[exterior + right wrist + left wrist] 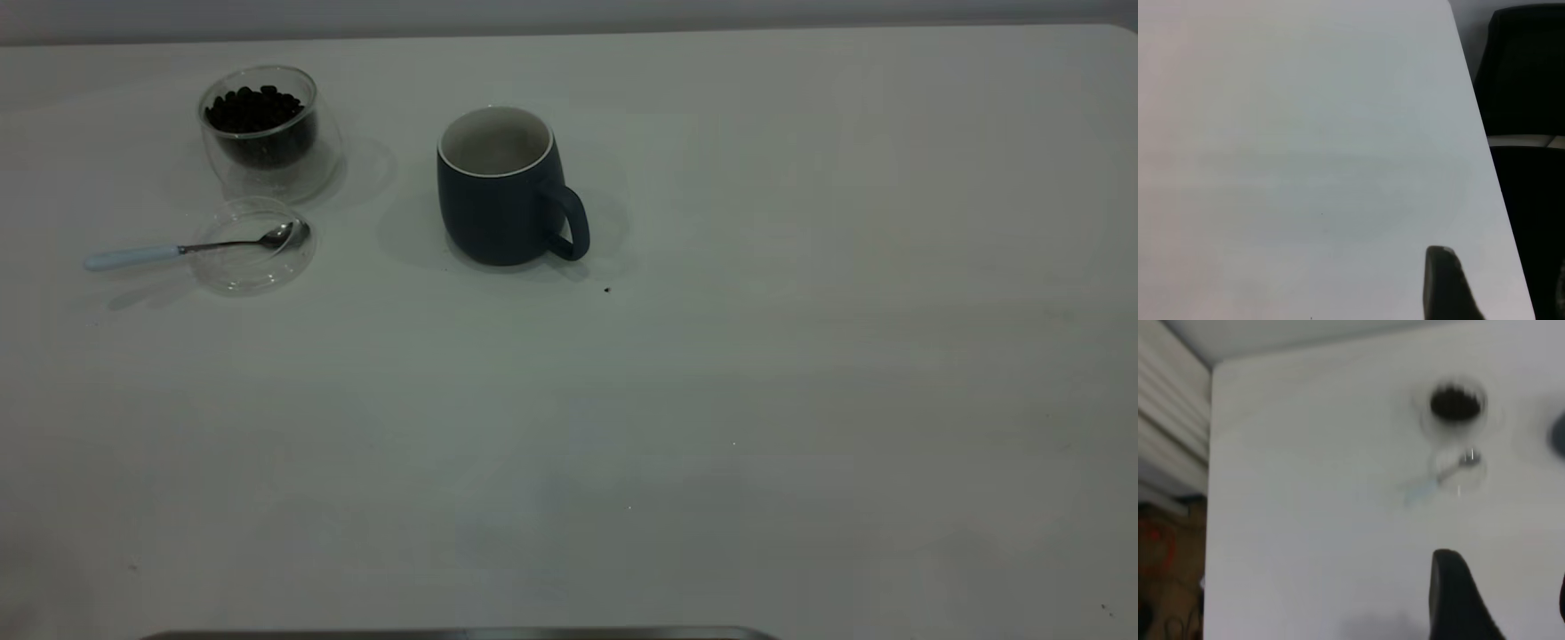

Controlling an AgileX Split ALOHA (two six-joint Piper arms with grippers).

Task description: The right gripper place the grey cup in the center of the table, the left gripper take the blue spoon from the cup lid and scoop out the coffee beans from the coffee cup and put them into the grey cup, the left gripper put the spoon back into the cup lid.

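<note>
Near edge of the broad pale white table (800, 400): bare. Neither arm shows in the exterior view. Left hand (1501, 600) hangs over the table short of the spoon, fingers spread apart; right hand (1498, 287) over bare table near its edge, fingers also apart.

Farther back:
- rounded dark blue-grey ceramic mug (502, 191), roughly central, upright
- shallow clear glass lid (253, 249) cradling the shiny teaspoon with pale-blue handle (178, 251)
- behind it, clear double-walled glass cup (267, 133) full of dark coffee beans (253, 108)

Mug looks placed. Next: left hand reaches for the spoon handle.
</note>
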